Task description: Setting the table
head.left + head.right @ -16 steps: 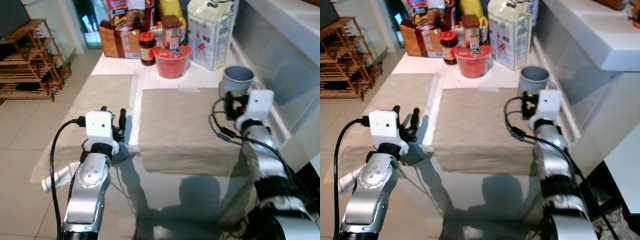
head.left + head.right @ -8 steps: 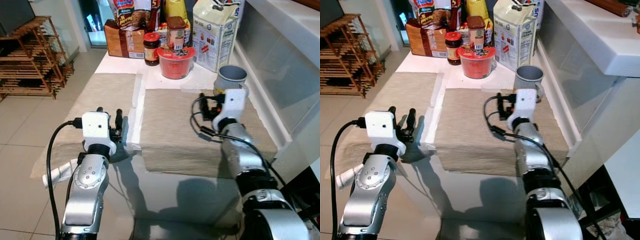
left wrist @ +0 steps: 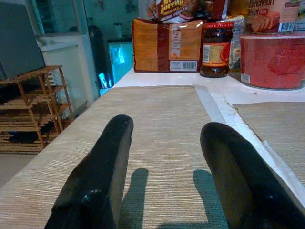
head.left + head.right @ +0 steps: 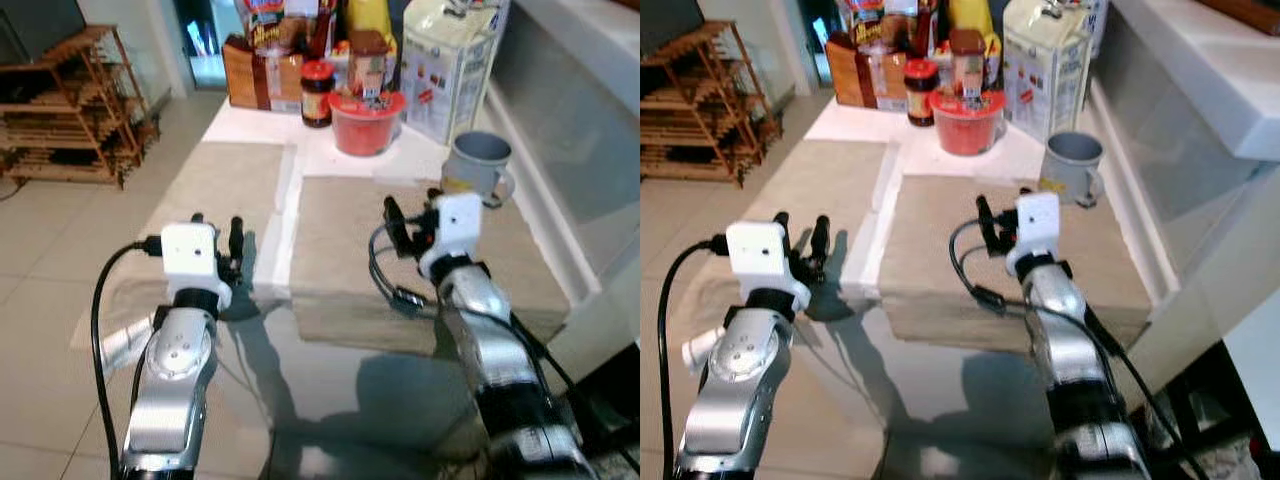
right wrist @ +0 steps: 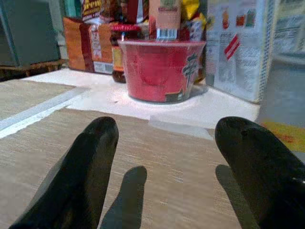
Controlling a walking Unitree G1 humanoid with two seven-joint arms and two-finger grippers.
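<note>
**Lining up on the mug before I reach**

My right gripper (image 4: 408,222) hangs low over the nearer placemat (image 4: 340,225), fingers spread wide with nothing between them. My left gripper (image 4: 217,232) sits over the second placemat (image 4: 225,180), which lies beside the first on my left; its fingers are apart too, and empty.

I take the grey mug (image 4: 478,163) as my landmark. It stands upright at the far right corner of the nearer placemat, handle turned to the right edge of the table. Behind it rises the tall milk carton (image 4: 450,55). To the mug's left, beyond the mat's far edge, is the red cup-noodle bowl (image 5: 161,69), and left of that again the dark jar (image 3: 216,49) and the brown packet (image 3: 167,44).

My guess is that the mug is the piece to set. To do it well, I should swing my right gripper toward the mug's open side, away from the carton, keep the fingers level with its wall and close across the body rather than the handle. The carton stands close behind, so a wide approach risks knocking it. The mat may drag if I brush it, so I should stay just above the cloth.
</note>
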